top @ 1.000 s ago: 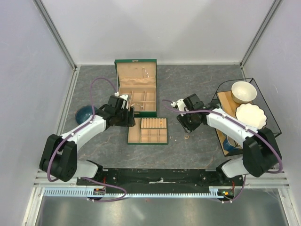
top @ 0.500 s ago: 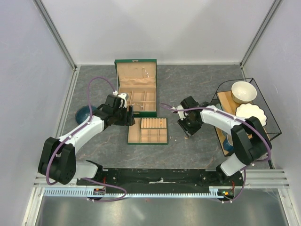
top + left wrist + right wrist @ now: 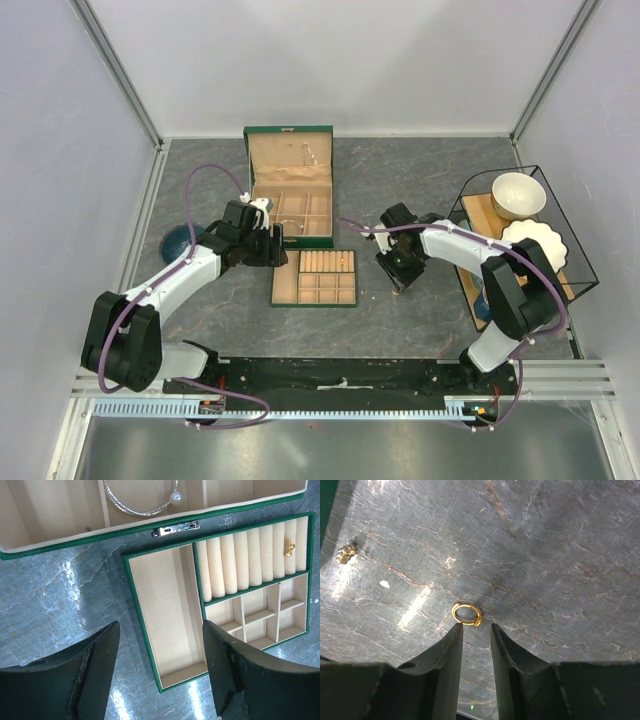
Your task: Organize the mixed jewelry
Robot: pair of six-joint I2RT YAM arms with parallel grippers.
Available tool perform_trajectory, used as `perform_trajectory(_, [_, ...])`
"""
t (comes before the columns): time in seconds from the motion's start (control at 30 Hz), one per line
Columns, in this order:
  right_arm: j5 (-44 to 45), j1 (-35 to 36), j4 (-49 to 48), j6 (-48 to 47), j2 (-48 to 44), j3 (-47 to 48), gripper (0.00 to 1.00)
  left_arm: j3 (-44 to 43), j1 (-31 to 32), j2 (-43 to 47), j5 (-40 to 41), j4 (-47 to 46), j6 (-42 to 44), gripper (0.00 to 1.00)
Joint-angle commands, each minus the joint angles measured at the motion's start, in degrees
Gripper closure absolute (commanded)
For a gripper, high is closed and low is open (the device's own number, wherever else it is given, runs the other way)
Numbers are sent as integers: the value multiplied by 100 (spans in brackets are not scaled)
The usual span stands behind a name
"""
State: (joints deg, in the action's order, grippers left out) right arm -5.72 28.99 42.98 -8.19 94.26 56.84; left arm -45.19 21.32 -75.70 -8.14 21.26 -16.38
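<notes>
Gold ring (image 3: 467,614) is seen lying flat on the grey marbled tabletop (image 3: 560,555), long axis across the right wrist view, just beyond the right gripper (image 3: 476,627). Its jaws are set narrow, nothing held. A small gold piece (image 3: 346,553) is too blurred to identify. Left gripper (image 3: 160,630) jaws are spread wide and empty over the tan tray (image 3: 165,605). The silver bangle (image 3: 142,507) in the green box (image 3: 50,510) is cut off at the frame edge.
</notes>
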Motion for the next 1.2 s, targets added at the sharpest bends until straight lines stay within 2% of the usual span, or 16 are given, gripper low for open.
perform_trajectory(0.0, [-52,-51,9,80,119,249,64,-130,-40,29,-170,-148,153,26])
perform_trajectory(1.0, [114,-113,-62,203,541,425,75,-60,-119,20,-372,-254,109,26])
perform_trajectory(1.17, [176,-113,-71,212,480,425,83,-34,-146,47,-425,-262,109,26])
